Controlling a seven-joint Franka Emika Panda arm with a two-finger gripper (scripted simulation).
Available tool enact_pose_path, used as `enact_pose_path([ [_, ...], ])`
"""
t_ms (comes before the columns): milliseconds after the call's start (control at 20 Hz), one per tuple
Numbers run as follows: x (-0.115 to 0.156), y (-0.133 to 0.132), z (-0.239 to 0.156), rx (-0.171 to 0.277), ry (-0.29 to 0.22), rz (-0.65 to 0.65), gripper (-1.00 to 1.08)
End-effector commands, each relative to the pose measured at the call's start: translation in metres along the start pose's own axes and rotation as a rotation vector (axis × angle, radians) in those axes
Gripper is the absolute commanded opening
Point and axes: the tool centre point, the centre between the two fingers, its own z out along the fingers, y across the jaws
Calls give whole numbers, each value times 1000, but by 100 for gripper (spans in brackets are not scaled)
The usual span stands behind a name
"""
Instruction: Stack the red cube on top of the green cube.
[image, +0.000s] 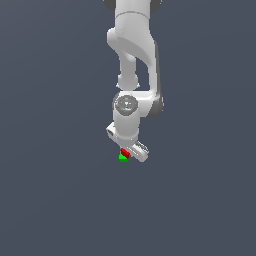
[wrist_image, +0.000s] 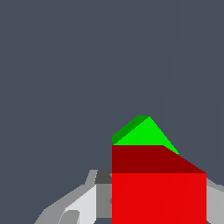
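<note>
The red cube (image: 125, 152) sits between the fingertips of my white gripper (image: 126, 151), which is shut on it. The green cube (image: 122, 158) lies directly under the red one on the grey floor; the two look in contact or nearly so, and I cannot tell which. In the wrist view the red cube (wrist_image: 158, 192) fills the space between the grey fingers (wrist_image: 81, 204). Only a corner of the green cube (wrist_image: 142, 131) shows past it; the rest is hidden by the red cube.
Plain dark grey floor (image: 60, 200) all around the cubes. The white arm (image: 132, 55) stands upright over them. No other objects show.
</note>
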Motion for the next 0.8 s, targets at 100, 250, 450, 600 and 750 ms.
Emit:
enact_pose_path([
  [100, 13, 8, 5, 1, 0, -2, -100],
  [250, 15, 8, 5, 1, 0, -2, -100],
  [450, 15, 8, 5, 1, 0, -2, 100],
  [600, 15, 8, 5, 1, 0, -2, 100],
  [750, 15, 8, 5, 1, 0, -2, 100],
])
